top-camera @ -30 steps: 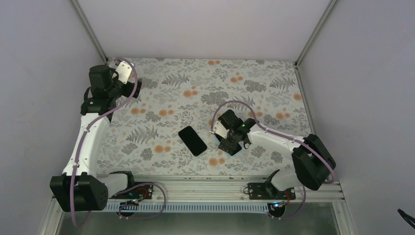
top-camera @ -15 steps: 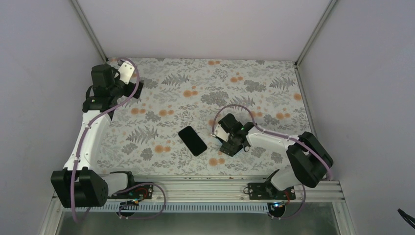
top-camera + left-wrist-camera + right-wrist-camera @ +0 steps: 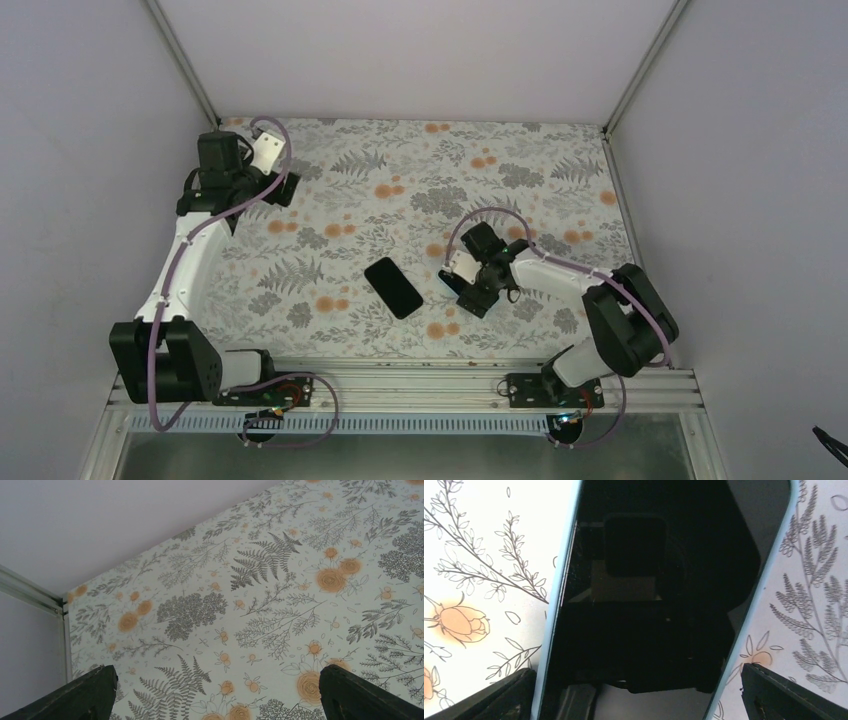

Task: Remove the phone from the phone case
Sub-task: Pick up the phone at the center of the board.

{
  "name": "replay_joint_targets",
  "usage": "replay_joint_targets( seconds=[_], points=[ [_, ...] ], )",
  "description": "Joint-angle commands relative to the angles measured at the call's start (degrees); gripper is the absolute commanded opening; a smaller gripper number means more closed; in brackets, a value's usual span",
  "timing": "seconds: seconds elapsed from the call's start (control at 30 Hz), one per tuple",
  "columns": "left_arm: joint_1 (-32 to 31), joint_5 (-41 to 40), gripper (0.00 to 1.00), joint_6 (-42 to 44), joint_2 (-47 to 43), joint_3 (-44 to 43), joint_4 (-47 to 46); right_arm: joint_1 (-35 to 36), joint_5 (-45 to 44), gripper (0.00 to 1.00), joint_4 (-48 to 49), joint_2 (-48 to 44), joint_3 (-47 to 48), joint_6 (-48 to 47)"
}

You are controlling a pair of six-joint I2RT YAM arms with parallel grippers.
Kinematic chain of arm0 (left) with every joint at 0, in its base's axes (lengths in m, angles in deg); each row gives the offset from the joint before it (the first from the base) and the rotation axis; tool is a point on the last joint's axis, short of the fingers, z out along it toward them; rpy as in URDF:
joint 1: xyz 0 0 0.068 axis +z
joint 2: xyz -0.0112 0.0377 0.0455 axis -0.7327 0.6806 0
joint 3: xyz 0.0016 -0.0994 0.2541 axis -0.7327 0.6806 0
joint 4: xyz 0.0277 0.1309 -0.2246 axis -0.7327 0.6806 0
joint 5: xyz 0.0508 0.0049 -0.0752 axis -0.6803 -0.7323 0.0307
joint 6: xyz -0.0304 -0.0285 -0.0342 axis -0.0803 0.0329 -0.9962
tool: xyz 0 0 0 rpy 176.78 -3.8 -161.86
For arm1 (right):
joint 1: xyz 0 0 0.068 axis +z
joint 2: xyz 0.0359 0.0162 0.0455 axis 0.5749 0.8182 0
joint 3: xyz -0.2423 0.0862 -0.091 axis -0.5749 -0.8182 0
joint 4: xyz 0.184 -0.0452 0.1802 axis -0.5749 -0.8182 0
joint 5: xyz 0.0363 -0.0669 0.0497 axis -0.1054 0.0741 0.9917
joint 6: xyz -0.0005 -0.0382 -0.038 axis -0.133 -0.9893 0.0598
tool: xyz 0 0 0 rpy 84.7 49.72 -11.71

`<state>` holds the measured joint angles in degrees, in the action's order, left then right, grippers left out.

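Observation:
A black phone (image 3: 393,287) lies flat and slanted on the floral table, near the middle front. The right wrist view fills with a second phone's dark screen (image 3: 659,580), edged by the pale-blue phone case (image 3: 558,587). My right gripper (image 3: 462,288) sits just right of the first phone, low over the table. It is open (image 3: 636,672), one finger outside each long edge of the case, and neither finger visibly touches it. My left gripper (image 3: 272,183) is far off at the back left. It is open (image 3: 216,672) over bare cloth with nothing between its fingers.
Grey walls close in the table at the back and on both sides, with metal posts (image 3: 182,62) in the back corners. A metal rail (image 3: 420,378) carrying the arm bases runs along the near edge. The left wrist view shows the wall corner (image 3: 64,605).
The right wrist has shifted slightly right and turned, its elbow drawing in. The left wrist has moved a little right along the back left. The phone has not moved.

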<state>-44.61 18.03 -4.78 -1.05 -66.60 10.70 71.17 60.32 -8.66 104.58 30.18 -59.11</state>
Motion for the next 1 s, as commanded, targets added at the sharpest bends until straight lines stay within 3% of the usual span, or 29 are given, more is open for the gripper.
replay_joint_targets(
  seconds=[0.0, 0.17, 0.33, 0.43, 0.57, 0.7, 0.8, 0.97],
  points=[
    [0.3, 1.3, 1.00, 0.9, 1.1, -2.1, 1.8, -3.9, 2.2, 1.00, -4.6, 5.4, 0.5, -3.8],
    [0.1, 3.6, 1.00, 1.7, 2.8, -4.3, 5.0, -4.8, 0.2, 0.92, -5.6, 9.8, 1.7, -3.8],
    [-2.0, 9.7, 1.00, 3.3, 7.7, -11.3, 14.5, -4.8, -2.5, 0.74, -5.0, 12.3, 2.5, -2.4],
    [-4.8, 13.3, 1.00, 3.8, 12.8, -16.6, 22.5, -4.7, -4.3, 0.65, -3.7, 10.3, 4.1, -1.7],
    [-9.1, 20.4, 1.00, 3.7, 21.9, -25.5, 33.8, -3.5, -6.0, 0.62, -0.6, 4.0, 7.0, -2.0],
    [-12.2, 30.9, 1.00, 6.5, 30.9, -33.7, 44.9, -1.6, -7.0, 0.54, 0.5, 0.9, 11.1, -2.7],
    [-13.4, 35.8, 1.00, 7.4, 38.1, -40.8, 51.8, -0.7, -7.8, 0.55, 0.6, 0.6, 14.4, -3.3],
    [-15.5, 39.2, 1.00, 4.3, 45.1, -43.3, 52.0, 2.3, -8.8, 0.58, 1.7, 1.7, 19.5, -3.5]
  ],
)
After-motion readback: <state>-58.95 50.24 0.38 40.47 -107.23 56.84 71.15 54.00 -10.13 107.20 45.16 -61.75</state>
